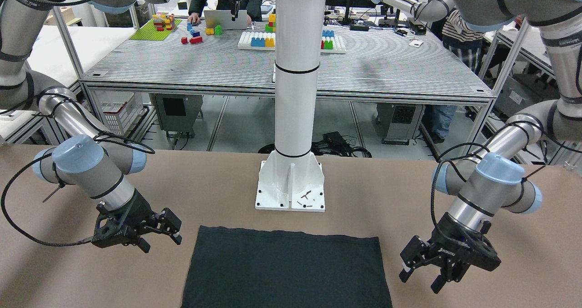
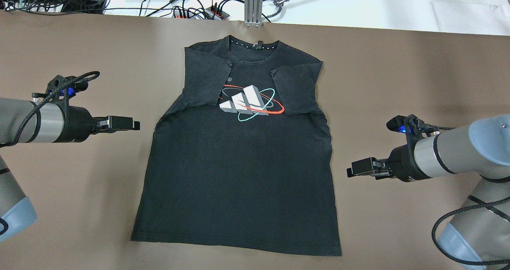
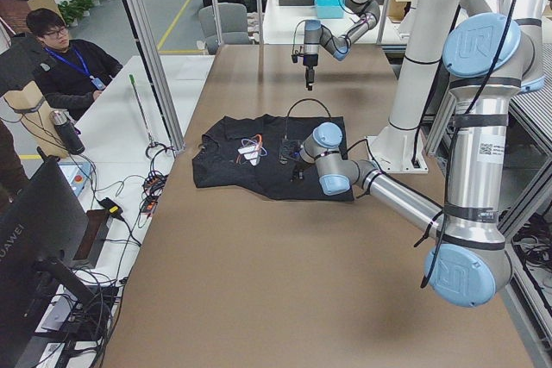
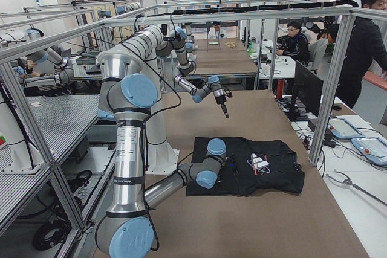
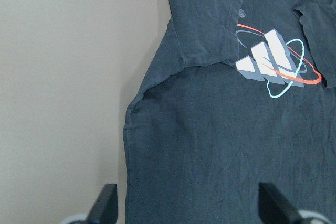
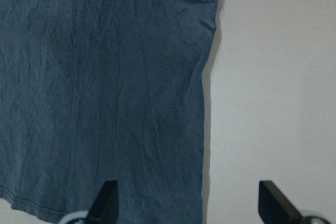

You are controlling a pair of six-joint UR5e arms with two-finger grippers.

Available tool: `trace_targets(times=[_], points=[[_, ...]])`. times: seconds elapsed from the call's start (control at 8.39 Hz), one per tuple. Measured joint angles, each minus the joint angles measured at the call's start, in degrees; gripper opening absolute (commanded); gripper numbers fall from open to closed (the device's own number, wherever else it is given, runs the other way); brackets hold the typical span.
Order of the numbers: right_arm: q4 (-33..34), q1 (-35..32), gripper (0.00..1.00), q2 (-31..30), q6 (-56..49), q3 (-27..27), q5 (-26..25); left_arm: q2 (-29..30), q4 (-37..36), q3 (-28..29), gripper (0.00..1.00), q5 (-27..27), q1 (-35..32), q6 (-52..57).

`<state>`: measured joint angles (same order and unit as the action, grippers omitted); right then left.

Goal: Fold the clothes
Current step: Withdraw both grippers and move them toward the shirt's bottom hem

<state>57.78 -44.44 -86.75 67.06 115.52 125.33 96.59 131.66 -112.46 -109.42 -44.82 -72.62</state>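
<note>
As tee [image 2: 239, 182] lies flat, 3-bar logo [image 2: 244, 101] up

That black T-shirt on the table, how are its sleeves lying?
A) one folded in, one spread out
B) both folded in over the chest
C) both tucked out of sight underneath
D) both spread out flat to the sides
B: from overhead, one sleeve and the other sleeve of the T-shirt both lie folded in over the chest, flanking the logo.
</note>
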Motion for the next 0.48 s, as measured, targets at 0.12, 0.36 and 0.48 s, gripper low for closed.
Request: trace_targets(times=[0.12, 0.36, 0.48], points=[[-2.0, 1.8, 0.94, -0.1, 3.1, -0.8, -1.9, 0.0, 0.0, 0.2, 0.94, 0.5, 0.1, 0.0], [-7.2, 6.7, 0.94, -0.7, 6.8, -3.1, -5.5, -0.3, 0.3, 0.5, 0.94, 1.3, 0.9, -0.2], [-9.4, 8.5, 0.94, -1.6, 7.5, -3.6, -6.7, -0.3, 0.4, 0.7, 0.94, 1.6, 1.7, -0.8]])
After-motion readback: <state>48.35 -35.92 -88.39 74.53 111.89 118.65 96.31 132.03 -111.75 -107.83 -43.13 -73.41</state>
